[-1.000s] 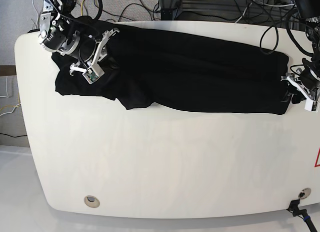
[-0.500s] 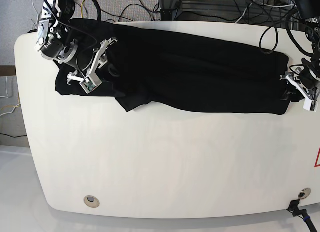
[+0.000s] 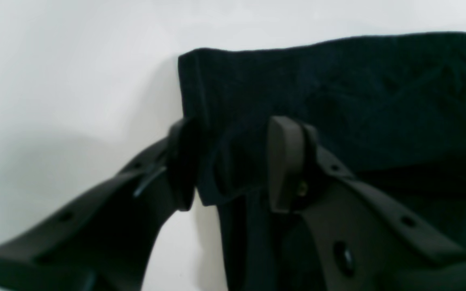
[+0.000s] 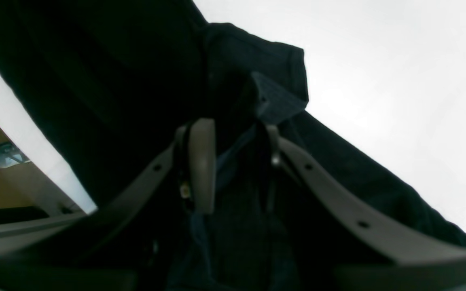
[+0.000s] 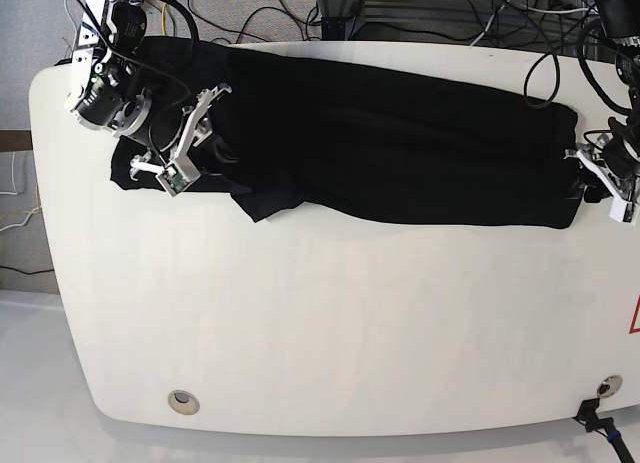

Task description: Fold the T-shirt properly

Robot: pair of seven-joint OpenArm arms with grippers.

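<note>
Right pincer [image 5: 185,128] first: spread now, with the two fingers standing well apart. Seen shifted a little toward the table's left end and near edge compared with one second ago. In the right wrist view [image 4: 235,161], only loose dark cloth between the two pads [image 4: 201,161], with nothing pinched tight. Underneath and around it, the sleeve end of the T-shirt [image 5: 400,143]. Here the cloth looks drawn in a bit more than before, and the bulge at the left end is smaller. Just beside this pincer, toward the near edge, a folded flap sticking out of the shirt's long edge, about where it was.

Left pincer [image 5: 592,178] next: hardly moved since the earlier picture, at the opposite end of the shirt. In the left wrist view [image 3: 233,161], a corner of the hem between the pads [image 3: 283,161], which are some way apart. One pad right at the hem's edge. Cannot tell whether the cloth is squeezed or only straddled.

Farther out: the T-shirt stretched in a long black band across the far half of the white table [image 5: 330,323], reaching from one pincer to the other. Slightly slanted, with its right end closer to the near side.
</note>
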